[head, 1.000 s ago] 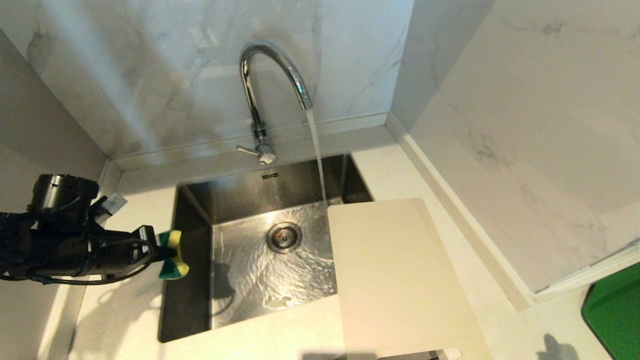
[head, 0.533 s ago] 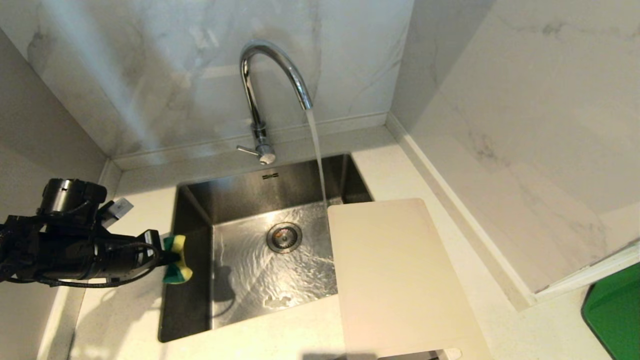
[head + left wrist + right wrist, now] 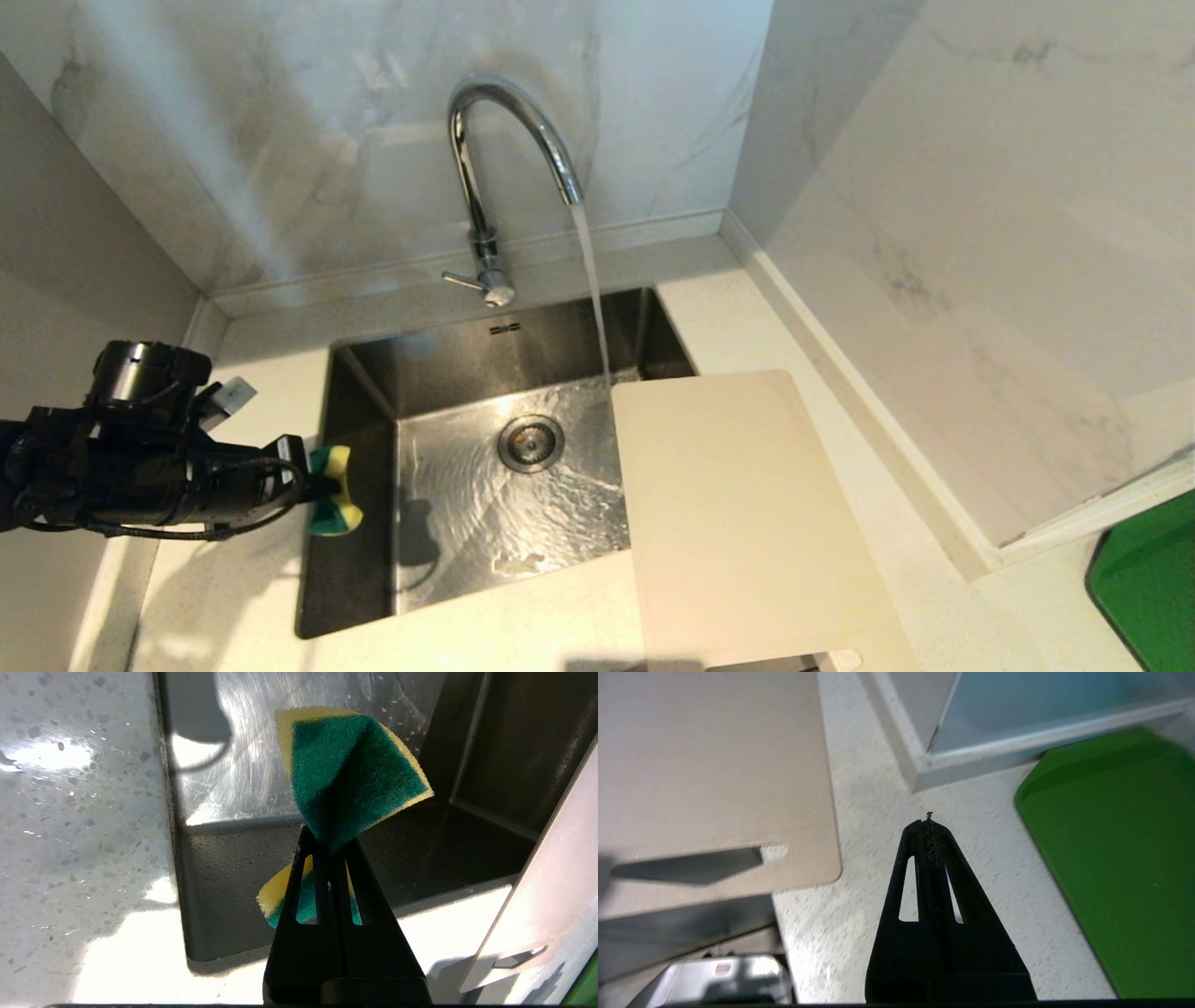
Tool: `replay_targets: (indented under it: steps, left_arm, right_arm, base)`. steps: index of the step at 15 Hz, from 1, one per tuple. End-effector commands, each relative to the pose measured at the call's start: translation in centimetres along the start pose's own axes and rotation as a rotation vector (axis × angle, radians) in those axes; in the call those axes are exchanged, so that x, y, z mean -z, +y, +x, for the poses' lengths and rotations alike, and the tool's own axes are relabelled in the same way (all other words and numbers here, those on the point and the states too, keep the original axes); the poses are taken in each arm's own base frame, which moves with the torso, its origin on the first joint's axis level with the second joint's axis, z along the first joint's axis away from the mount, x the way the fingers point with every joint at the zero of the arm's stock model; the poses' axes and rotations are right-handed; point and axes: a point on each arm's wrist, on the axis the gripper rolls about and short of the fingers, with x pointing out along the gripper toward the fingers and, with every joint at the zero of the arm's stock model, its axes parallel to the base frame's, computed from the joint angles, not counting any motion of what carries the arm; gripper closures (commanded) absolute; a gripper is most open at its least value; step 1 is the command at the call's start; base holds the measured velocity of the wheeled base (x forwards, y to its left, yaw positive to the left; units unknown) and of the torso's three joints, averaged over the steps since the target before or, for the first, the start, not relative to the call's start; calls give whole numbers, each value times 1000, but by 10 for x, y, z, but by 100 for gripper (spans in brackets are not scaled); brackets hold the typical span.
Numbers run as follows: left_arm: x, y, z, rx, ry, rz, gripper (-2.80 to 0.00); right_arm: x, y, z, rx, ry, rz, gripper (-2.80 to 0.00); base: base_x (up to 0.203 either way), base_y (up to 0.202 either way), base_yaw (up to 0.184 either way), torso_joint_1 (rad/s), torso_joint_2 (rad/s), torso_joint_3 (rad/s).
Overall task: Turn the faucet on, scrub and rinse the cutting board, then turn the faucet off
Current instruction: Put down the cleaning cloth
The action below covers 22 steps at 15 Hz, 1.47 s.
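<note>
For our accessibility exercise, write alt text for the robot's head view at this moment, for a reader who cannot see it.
Water runs from the faucet into a steel sink. At left, the left gripper holds a green-and-yellow sponge over the sink's edge; the cutting board lies across the sink's right side.

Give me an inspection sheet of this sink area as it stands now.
Surface: pale speckled counter around a steel sink, whose floor is wet.
Job's things: faucet running into the sink; cutting board lying over the sink's right edge and the counter, slot handle toward the robot.
Clutter: green tray at far right.
Grippers: left gripper fingers shut on a green-and-yellow sponge at the sink's left rim; right gripper shut, empty, over the counter between board and tray.
Cables: black cable looped on the left arm.
Surroundings: marble wall.
</note>
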Motion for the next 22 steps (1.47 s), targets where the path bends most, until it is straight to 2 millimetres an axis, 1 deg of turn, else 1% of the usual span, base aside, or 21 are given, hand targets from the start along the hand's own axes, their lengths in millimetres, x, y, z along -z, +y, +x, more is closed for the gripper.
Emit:
replay_targets:
  steps: [1, 4, 6, 8, 9, 10, 12, 16, 22]
  left_arm:
    - [0, 1, 4, -1, 4, -5, 0]
    - [-2, 1, 9, 10, -12, 1, 0]
    - [-2, 1, 9, 10, -11, 1, 0]
    - [-2, 1, 9, 10, -13, 2, 0]
    - [-3, 1, 9, 13, -15, 5, 0]
    - [-3, 0, 8, 14, -16, 9, 0]
    - [-2, 0, 8, 14, -16, 8, 0]
    - [-1, 1, 7, 12, -15, 9, 0]
    - [-2, 1, 8, 7, -18, 16, 0]
  right_arm:
    - [6, 2, 0, -56, 44, -6, 0]
    - [20, 4, -2, -131, 182, -17, 0]
    - [20, 4, -2, -130, 177, -9, 0]
    - [20, 4, -2, -113, 178, 37, 0]
    - [20, 4, -2, -124, 175, 26, 0]
    - [20, 4, -3, -144, 160, 12, 0]
    - [21, 3, -9, -172, 71, 2, 0]
    - [25, 1, -23, -170, -111, -15, 0]
    - [25, 1, -23, -169, -120, 1, 0]
  base:
    - [0, 0, 0, 0, 0, 0]
    - [0, 0, 0, 0, 0, 0]
    - [0, 0, 0, 0, 0, 0]
    - [0, 0, 0, 0, 0, 0]
    - [0, 0, 0, 0, 0, 0]
    - [0, 0, 0, 0, 0, 0]
    - [0, 0, 0, 0, 0, 0]
    - [0, 0, 0, 0, 0, 0]
    - [0, 0, 0, 0, 0, 0]
